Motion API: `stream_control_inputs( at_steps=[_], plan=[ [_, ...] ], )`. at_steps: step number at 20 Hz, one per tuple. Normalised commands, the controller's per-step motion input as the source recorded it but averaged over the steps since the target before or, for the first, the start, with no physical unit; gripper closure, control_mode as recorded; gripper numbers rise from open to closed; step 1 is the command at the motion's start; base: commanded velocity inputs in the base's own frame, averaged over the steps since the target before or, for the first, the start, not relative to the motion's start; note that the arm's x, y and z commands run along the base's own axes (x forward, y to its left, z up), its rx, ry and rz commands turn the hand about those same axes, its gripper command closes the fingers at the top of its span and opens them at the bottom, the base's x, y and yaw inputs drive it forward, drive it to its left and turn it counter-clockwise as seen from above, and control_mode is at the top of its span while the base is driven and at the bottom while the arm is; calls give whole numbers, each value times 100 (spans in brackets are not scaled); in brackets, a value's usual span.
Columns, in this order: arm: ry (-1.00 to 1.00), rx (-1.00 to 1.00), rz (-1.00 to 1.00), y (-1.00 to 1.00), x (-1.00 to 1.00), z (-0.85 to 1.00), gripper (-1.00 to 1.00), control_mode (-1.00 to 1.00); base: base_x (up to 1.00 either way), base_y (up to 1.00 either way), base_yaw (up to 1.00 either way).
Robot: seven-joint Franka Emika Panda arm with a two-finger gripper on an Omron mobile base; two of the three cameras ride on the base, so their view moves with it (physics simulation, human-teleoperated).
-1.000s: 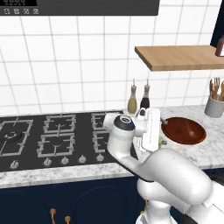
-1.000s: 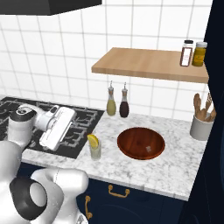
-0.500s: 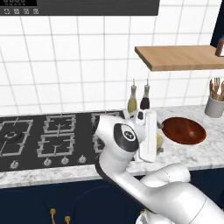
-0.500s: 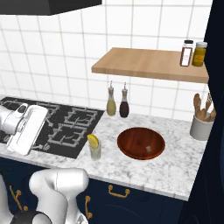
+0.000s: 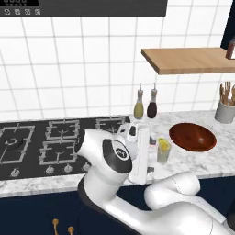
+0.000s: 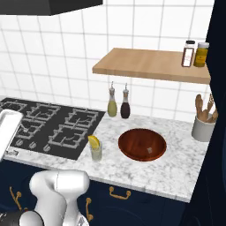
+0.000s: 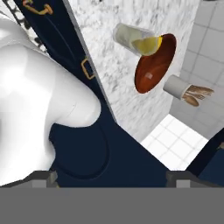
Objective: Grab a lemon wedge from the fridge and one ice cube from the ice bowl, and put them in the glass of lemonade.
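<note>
Since a lemon wedge (image 6: 93, 141) already sits on the rim of the glass of lemonade (image 6: 96, 152), low and left of centre in the right base picture, the step in hand looks like fetching one ice cube from the ice bowl (image 6: 142, 145), which stands just to the right of the glass on the marble counter (image 6: 176, 170). One pale cube (image 7: 148, 75) shows inside the bowl in the hand picture, right of centre near the top. The gripper (image 7: 111, 178) points at the navy cabinet front (image 7: 96, 162) below the counter edge, its two tips at the bottom corners of that picture, spread wide and gripping nothing.

To do this step well, the arm would need to lift the hand above the counter, turn it to look down, and come in over the bowl from the side away from the glass, so the fingers do not knock the tumbler. The cube is small and likely slippery, so the jaws should straddle it squarely before they close, and the bowl's sloped wall leaves little room.

The fridge cannot be pointed out in these pictures. No brand or readable writing is visible; the jars (image 6: 189, 53) on the wooden shelf (image 6: 145, 64) at upper right carry labels too small to read.
</note>
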Motion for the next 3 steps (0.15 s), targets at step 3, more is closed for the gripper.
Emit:
stream_control_inputs(
  at_steps=[3],
  plan=[
    [0, 0, 15, 74, 0, 0, -100, -100, 0, 0, 0]
  ],
)
